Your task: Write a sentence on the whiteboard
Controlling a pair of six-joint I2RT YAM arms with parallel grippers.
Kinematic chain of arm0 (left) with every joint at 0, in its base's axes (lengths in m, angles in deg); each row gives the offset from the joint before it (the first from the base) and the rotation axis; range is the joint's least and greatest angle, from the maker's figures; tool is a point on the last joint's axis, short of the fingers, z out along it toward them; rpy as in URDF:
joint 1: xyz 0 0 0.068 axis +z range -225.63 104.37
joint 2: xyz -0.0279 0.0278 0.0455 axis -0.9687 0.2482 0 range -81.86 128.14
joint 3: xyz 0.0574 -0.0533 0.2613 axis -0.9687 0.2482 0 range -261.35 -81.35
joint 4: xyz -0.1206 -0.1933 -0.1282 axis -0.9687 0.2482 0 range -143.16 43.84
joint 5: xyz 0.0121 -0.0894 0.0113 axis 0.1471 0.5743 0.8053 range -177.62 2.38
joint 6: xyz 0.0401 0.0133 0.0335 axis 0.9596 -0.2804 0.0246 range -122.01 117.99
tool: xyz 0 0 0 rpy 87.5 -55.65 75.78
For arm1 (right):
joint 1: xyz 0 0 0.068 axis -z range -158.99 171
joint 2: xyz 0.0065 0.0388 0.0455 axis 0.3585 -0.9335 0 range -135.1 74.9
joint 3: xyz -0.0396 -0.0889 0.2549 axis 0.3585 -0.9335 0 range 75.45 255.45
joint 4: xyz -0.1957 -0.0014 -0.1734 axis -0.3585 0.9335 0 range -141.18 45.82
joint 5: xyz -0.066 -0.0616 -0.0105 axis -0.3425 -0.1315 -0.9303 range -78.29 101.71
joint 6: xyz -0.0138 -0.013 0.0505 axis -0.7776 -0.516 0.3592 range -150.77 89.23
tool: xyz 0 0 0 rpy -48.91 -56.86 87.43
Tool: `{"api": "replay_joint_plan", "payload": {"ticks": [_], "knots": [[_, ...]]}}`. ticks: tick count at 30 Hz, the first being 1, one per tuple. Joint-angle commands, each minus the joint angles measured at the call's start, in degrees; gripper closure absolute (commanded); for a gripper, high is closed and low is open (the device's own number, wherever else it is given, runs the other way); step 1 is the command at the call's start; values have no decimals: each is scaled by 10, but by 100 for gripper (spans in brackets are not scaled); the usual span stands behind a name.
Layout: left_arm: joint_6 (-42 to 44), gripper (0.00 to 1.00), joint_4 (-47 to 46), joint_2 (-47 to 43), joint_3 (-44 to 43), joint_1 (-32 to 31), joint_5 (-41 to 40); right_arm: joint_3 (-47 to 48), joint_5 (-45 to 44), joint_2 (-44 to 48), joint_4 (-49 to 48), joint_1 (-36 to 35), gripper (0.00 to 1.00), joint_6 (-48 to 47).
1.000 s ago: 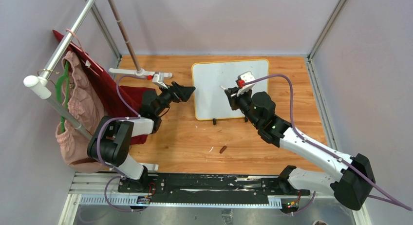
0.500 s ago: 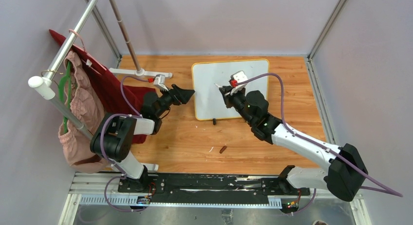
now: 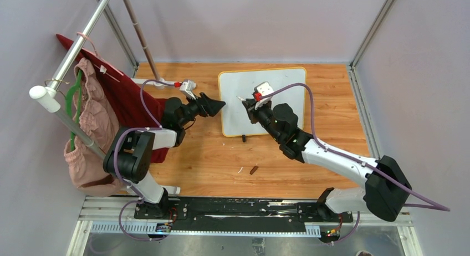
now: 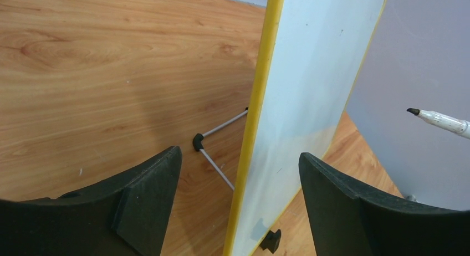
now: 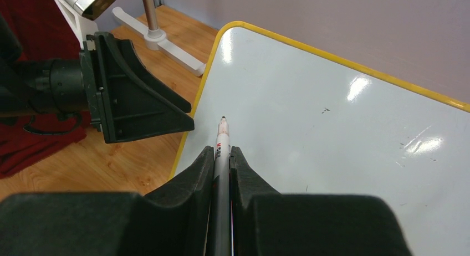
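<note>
Wood-grain table (image 3: 210,156). Pale lilac walls (image 3: 249,23) on three sides, metal corner post (image 3: 372,30). Clothes rack (image 3: 66,54) left, pink garment (image 3: 91,123), red cloth (image 3: 124,95). Even light.

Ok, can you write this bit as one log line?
left end effector: open, straddling whiteboard edge | right end effector: shut on marker | whiteboard: no words yet

the whiteboard (image 5: 332,134) is glossy and smooth — the worktop (image 3: 210,156) grained wood, the left tool (image 4: 238,162) matt black plastic.
</note>
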Motion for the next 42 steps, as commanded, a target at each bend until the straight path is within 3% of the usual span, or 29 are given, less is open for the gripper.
{"api": "replay_joint_plan", "payload": {"ticks": [1, 16, 42], "knots": [[-2, 19, -13, 27, 11, 4, 23, 27, -15, -15, -41, -17, 100, -22], [-28, 37, -57, 51, 14, 4, 40, 70, -71, -95, -96, -25, 100, -38], [-29, 41, -55, 51, 13, 4, 47, 111, -94, -172, -134, -13, 100, 1]]}}
